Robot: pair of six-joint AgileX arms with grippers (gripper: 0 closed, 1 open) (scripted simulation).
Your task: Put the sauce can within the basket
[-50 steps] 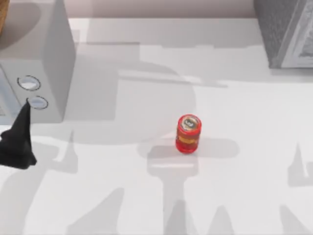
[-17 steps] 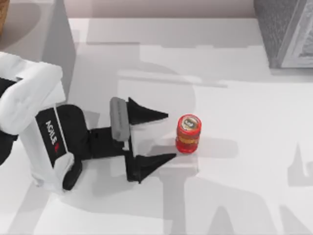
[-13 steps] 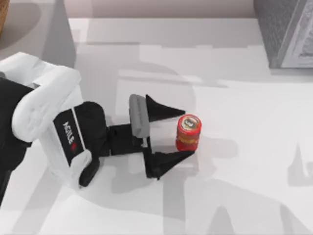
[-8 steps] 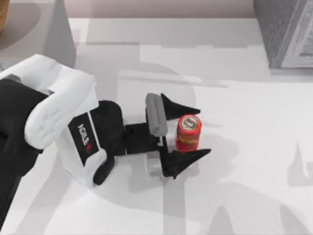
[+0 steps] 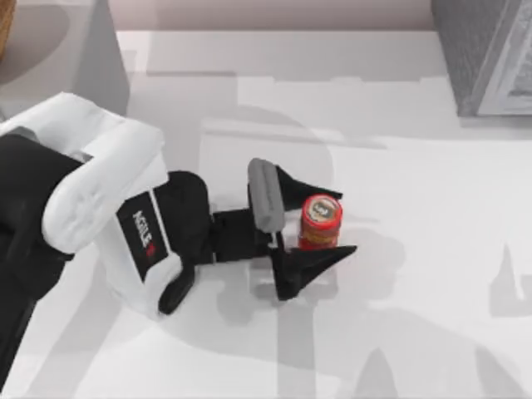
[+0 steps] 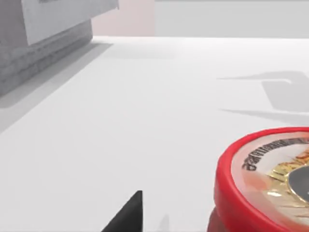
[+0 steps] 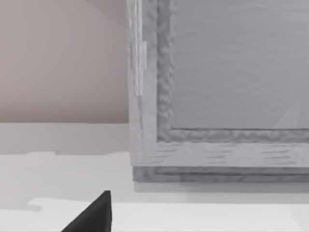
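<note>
Item: white table (image 5: pixel 416 316) — I read it as one flat surface, crossed by grey shadows.

Standing on it:
- sauce can (image 5: pixel 320 222), upright near the middle, red with a silvery round top; its red rim shows close up in the left wrist view (image 6: pixel 227 193).
- grey box (image 5: pixel 66 41) at the far left corner.
- grey textured block (image 5: pixel 482 50) at the far right corner — I see its framed face in the right wrist view (image 7: pixel 217 96), resting on the tabletop.
</note>
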